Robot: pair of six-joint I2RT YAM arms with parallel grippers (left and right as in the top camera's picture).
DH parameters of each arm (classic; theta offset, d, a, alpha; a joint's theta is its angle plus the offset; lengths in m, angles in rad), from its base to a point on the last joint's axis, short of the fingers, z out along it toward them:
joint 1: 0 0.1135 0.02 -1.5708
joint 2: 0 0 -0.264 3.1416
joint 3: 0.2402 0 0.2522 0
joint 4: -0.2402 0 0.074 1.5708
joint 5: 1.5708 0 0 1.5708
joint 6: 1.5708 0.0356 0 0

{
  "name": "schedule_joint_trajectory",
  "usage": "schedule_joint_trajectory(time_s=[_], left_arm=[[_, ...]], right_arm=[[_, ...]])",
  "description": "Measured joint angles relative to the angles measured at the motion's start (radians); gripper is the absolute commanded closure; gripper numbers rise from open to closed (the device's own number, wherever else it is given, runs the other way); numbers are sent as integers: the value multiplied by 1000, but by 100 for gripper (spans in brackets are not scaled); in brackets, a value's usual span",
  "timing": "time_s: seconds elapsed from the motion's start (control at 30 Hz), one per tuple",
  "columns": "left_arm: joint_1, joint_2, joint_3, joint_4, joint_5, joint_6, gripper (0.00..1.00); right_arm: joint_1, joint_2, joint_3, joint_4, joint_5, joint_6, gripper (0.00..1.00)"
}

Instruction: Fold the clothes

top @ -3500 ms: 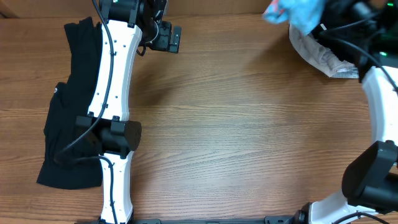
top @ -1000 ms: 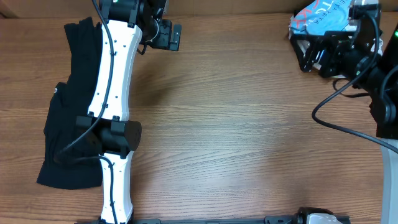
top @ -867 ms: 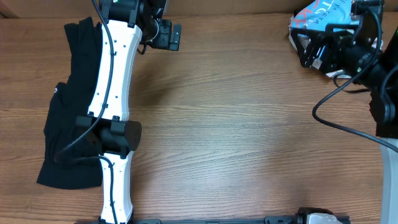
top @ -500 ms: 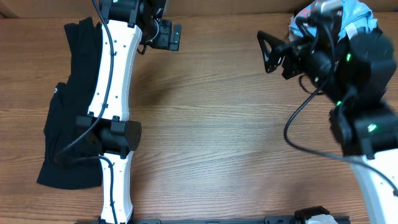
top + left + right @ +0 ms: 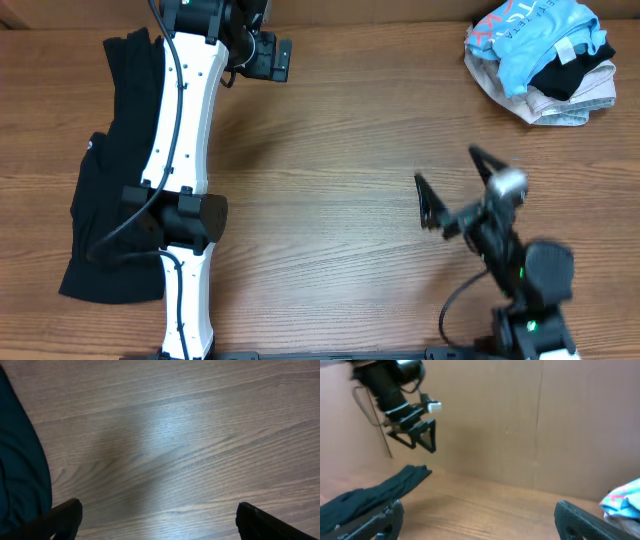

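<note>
**Step in hand:** putting the blue cloth on the heap, already done; the right arm is drawing back. The light-blue short-sleeved cotton T-shirt (image 5: 530,35) lies crumpled on top of a small heap of black and pale cloth (image 5: 570,100). It is well apart from the right jaws, ahead of them and off to their right. In the right wrist view only its edge shows, outside the right-hand finger.

**Jaw state:** I read the right jaws as spread wide and empty. The left jaws are likewise spread, with bare wooden tabletop (image 5: 175,450) between them and a black garment (image 5: 105,200) just outside their left finger.

**Next move, in my judgement:** draw the right jaws back, away from the heap, and leave the blue layer there.
</note>
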Motion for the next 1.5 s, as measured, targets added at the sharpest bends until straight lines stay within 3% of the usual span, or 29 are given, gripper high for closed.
schedule_joint_trajectory(time_s=[0.13,0.3,0.9,1.5], left_arm=[[0,0,0,0,0,0,0],[0,0,0,-1,0,0,0],[0,0,0,0,0,0,0],[0,0,0,-1,0,0,0]], right_arm=[[-19,-172,-184,35,-16,-6,0],[-24,-298,-286,14,-27,-10,0],[-24,-491,-291,-381,132,-12,0],[-24,-559,-291,-391,154,-12,0]])
